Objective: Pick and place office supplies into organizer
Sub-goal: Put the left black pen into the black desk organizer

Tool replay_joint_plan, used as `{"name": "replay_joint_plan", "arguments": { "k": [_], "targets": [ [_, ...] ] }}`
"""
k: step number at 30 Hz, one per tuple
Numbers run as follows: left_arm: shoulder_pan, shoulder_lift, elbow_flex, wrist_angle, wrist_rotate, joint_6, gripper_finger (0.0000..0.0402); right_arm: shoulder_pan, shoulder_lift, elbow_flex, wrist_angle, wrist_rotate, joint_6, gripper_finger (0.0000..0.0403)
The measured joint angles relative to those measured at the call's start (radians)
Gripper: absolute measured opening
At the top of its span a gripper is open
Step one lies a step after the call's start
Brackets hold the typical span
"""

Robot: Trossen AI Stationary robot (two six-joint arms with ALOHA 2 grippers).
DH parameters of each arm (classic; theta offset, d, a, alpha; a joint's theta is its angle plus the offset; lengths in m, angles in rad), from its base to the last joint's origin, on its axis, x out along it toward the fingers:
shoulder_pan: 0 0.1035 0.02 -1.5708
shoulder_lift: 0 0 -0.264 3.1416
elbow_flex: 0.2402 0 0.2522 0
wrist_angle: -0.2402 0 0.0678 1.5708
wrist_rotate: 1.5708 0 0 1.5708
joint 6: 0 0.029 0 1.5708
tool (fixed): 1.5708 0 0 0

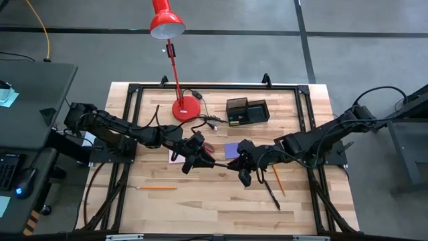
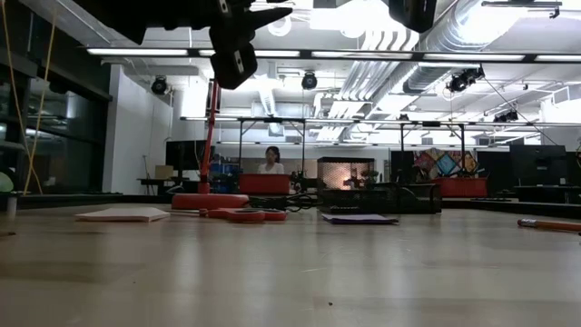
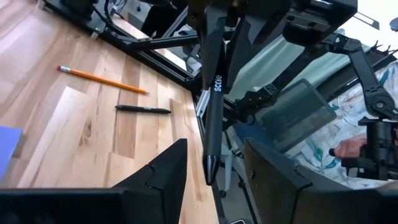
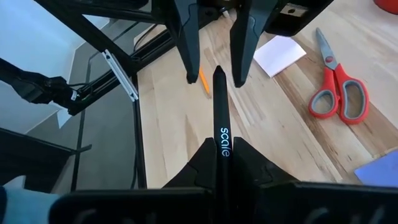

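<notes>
Pen point(image 4: 219, 124): slim black barrel, centre of the high frame, held above the desk point(image 1: 221, 201).
Right claw point(image 4: 219, 163): clamped on the pen, offering its tip.
Left claw point(image 3: 214, 168): part open, straddling the tip, seemingly for a handover.
Organizer point(image 1: 247, 111): black walled tray, upper centre, well apart.

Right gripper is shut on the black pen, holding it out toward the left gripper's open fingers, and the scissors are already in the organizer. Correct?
Not quite. The red-handled scissors lie on the table, as the right wrist view shows, not in the organizer. The rest holds: the right gripper is shut on the black pen, pointing it between the open left gripper's fingers.
</notes>
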Motion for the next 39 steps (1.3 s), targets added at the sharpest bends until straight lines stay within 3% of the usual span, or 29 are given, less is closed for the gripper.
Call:
{"name": "replay_joint_plan", "arguments": {
  "k": [16, 20, 26, 39],
  "targets": [
    [0.000, 0.000, 0.000, -0.006, -0.022, 0.000, 0.0142, -0.013, 0.000, 0.000, 0.031, -0.011, -0.008, 0.0010],
    [0.000, 0.000, 0.000, -0.005, -0.027, 0.000, 0.0109, -0.013, 0.000, 0.000, 0.031, -0.008, -0.008, 0.0010],
    [0.000, 0.000, 0.000, -0.001, -0.014, 0.017, 0.0022, -0.017, 0.001, 0.000, 0.028, -0.013, -0.010, 0.0005],
    [0.000, 0.000, 0.000, -0.002, 0.012, 0.040, 0.0019, -0.017, 0.001, 0.000, 0.030, -0.012, -0.007, 0.0022]
  ]
}}
